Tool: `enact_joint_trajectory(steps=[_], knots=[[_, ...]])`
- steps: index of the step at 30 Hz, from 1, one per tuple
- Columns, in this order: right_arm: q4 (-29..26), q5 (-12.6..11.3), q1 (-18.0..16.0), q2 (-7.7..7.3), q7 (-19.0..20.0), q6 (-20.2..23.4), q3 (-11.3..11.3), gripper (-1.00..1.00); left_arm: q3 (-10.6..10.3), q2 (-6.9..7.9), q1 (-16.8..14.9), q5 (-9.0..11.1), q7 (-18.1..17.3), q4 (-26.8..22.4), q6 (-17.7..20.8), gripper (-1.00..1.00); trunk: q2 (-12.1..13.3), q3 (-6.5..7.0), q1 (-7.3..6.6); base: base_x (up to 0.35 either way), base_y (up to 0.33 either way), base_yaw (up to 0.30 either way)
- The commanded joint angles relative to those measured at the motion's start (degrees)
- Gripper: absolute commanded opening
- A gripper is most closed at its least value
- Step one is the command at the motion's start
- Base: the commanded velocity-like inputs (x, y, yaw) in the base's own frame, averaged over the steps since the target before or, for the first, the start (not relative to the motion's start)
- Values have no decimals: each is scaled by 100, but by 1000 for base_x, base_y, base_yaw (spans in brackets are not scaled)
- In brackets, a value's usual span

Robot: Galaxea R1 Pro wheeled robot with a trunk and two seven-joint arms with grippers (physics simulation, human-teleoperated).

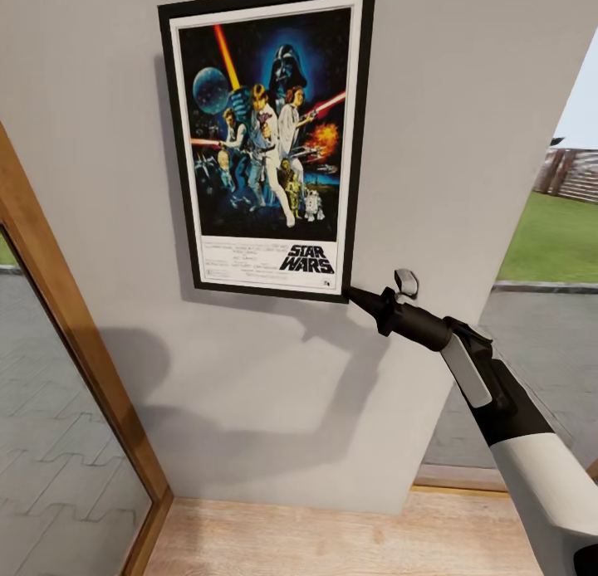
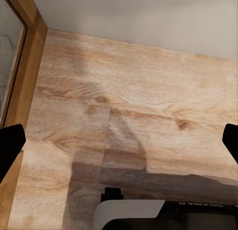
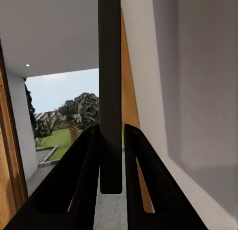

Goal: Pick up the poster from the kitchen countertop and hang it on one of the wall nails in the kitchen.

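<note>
poster (image 1: 264,140) was held a little off the grey wall (image 1: 448,103) in the upper middle of the head view, its lower right corner pinched by the right gripper (image 1: 349,292); the right wrist view showed both fingers (image 3: 82,178) pressed onto the frame edge. no nail was visible, so letting go could drop it if the frame was not hooked. the left gripper's (image 2: 119,145) fingers stood spread above the wooden floor (image 2: 129,106).
</note>
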Motion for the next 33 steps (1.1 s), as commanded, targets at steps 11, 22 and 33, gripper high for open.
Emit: enact_joint_trajectory(steps=[11, 22, 33], knots=[[0, -83, -11, -6, 71, 69, 16, -100, 10, 7, 0, 14, -32, 2, 40, 100, -13, -12, 4, 0, 0, 0], [8, -84, -10, -6, 76, 48, 18, -100, 10, 8, 0, 14, -32, 3, 41, 100, -13, -12, 4, 0, 0, 0], [17, -84, 17, -11, 84, -26, 17, -100, 10, 8, 0, 14, -32, 3, 40, 100, -13, -12, 4, 0, 0, 0]])
